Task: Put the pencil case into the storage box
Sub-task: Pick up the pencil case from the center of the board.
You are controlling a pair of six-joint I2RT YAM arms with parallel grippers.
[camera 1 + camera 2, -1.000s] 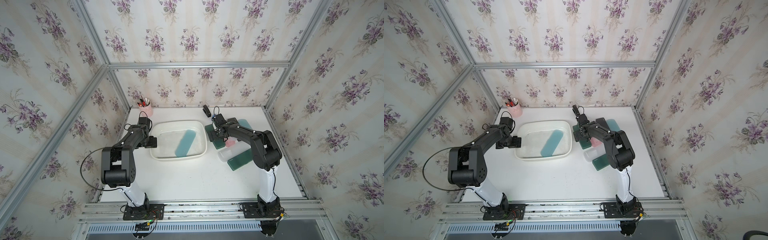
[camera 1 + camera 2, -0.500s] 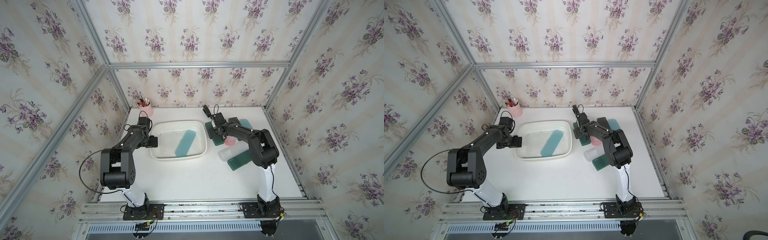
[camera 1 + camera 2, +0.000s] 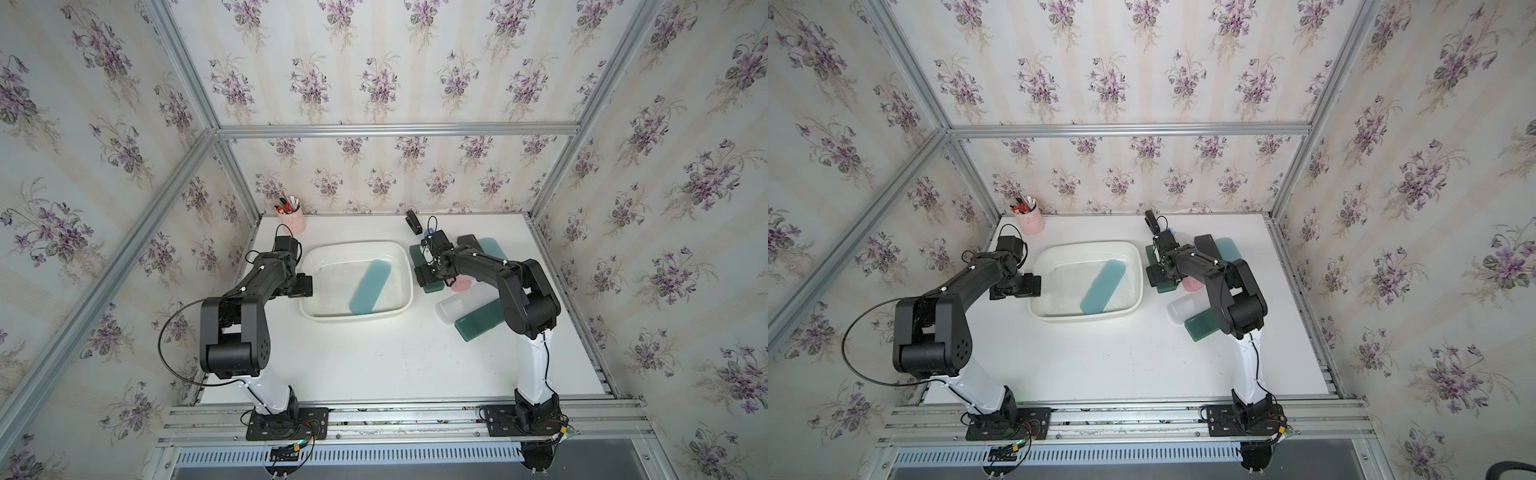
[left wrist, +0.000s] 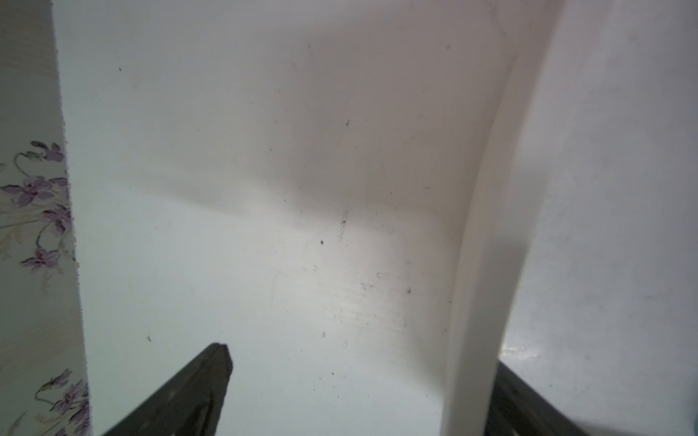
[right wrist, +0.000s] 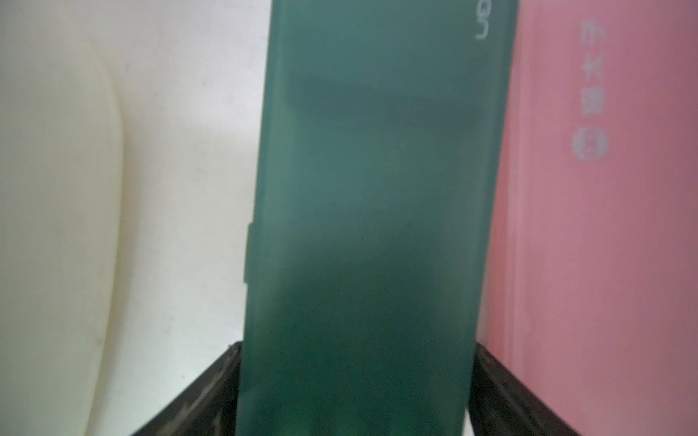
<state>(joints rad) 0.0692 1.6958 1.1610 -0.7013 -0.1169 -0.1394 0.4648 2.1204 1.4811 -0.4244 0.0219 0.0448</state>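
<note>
The white shallow plastic storage box (image 3: pixel 357 319) sits centrally, 1 pale teal pencil case (image 3: pixel 370 286) diagonal inside. Left fingers (image 4: pixel 204 385) stand apart, astride its left rim. Right fingers (image 5: pixel 211 385) flank a dark green pencil case (image 5: pixel 362 188) just right of the box; clamped or not, I cannot tell. Open white counter (image 3: pixel 374 361) spreads near; floral walls (image 3: pixel 374 83) close 3 sides.
</note>
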